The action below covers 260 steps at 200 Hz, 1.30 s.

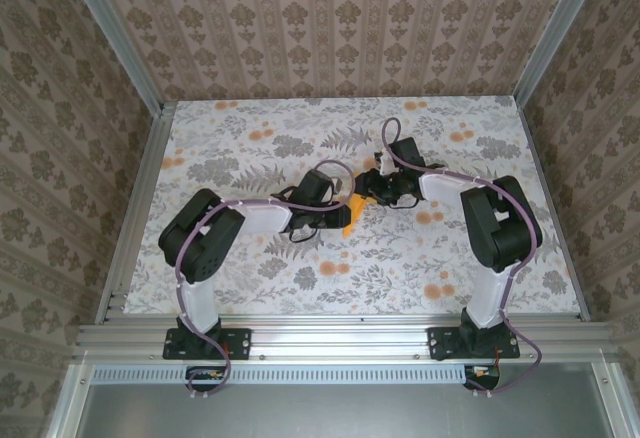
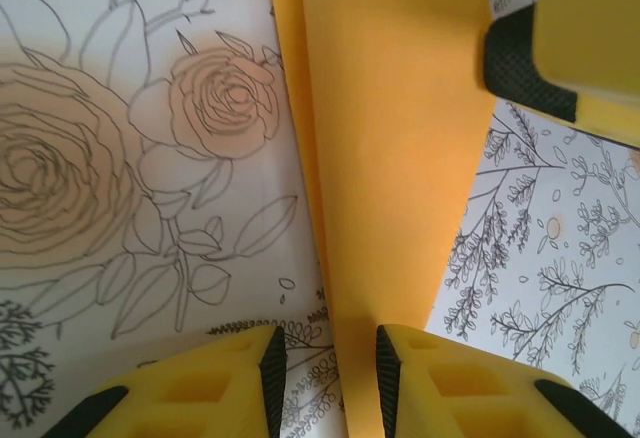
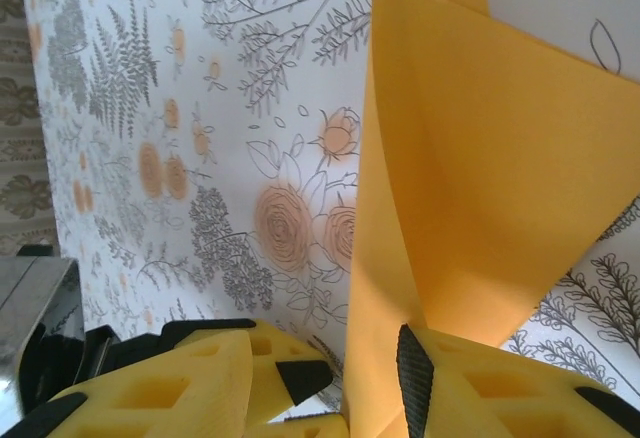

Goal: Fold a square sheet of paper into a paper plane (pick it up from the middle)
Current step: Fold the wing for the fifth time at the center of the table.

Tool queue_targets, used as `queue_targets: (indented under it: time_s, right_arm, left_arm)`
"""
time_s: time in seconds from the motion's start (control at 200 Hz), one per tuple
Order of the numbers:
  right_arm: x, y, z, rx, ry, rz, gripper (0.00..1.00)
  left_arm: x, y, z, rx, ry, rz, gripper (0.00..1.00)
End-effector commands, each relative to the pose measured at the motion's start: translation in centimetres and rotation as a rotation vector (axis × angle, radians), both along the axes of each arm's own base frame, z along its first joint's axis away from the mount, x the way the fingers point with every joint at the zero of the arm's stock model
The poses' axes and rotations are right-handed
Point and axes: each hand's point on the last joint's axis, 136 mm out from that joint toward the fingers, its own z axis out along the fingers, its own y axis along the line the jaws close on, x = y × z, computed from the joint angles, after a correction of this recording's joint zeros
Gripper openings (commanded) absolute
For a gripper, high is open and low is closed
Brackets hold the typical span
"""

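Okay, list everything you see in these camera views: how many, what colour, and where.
square sheet of paper: one, orange-yellow, partly folded, mid-table between the grippers
tablecloth: one, white with grey and orange flowers, over the table
wallpaper: brown, patterned, on three walls
metal frame: silver rails, near edge and corners
left arm: one, black and white, reaching to the centre
right arm: one, black and white, reaching to the centre
left gripper: yellow, black pads, jaws apart around the paper
right gripper: yellow, black pads, jaws apart around the paper
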Motion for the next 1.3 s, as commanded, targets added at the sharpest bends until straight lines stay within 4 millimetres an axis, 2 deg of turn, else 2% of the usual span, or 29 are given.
queue_targets:
  time_s: [0.0,0.17,0.34,0.65,0.74,0.995,1.15,1.295]
  right_arm:
    - [0.1,-0.6,1.6,0.003,-0.052,-0.011,0.45]
    - [0.0,-2.7,0.0,-0.135,-0.049,-0.052,0.49]
    - [-0.1,-3.3,-0.6,-0.178,-0.053,-0.068,0.52]
    - [-1.0,0.1,-0.9,-0.053,-0.023,0.082,0.50]
    - [-1.4,0.6,-1.4,-0.042,-0.008,0.107,0.45]
    - [-0.9,0.9,-2.7,-0.040,0.010,0.112,0.14]
    - [-0.1,0.8,-2.9,-0.026,0.000,0.067,0.09]
    - [0.5,0.6,-3.1,0.007,0.006,0.027,0.09]
  left_arm:
    - [0.8,0.2,-0.4,0.019,-0.011,0.006,0.32]
    - [0.6,0.4,-0.6,0.024,-0.003,0.001,0.32]
    - [0.7,0.3,-1.0,0.040,0.006,-0.006,0.32]
    - [0.8,0.2,-0.8,0.048,0.002,-0.016,0.32]
    - [0.9,0.2,-0.7,0.048,0.001,-0.014,0.32]
    - [0.6,0.3,0.5,0.021,-0.018,-0.018,0.34]
    - [-0.7,0.8,1.6,-0.020,-0.035,-0.035,0.39]
    - [-1.8,1.1,1.2,-0.023,-0.027,-0.055,0.41]
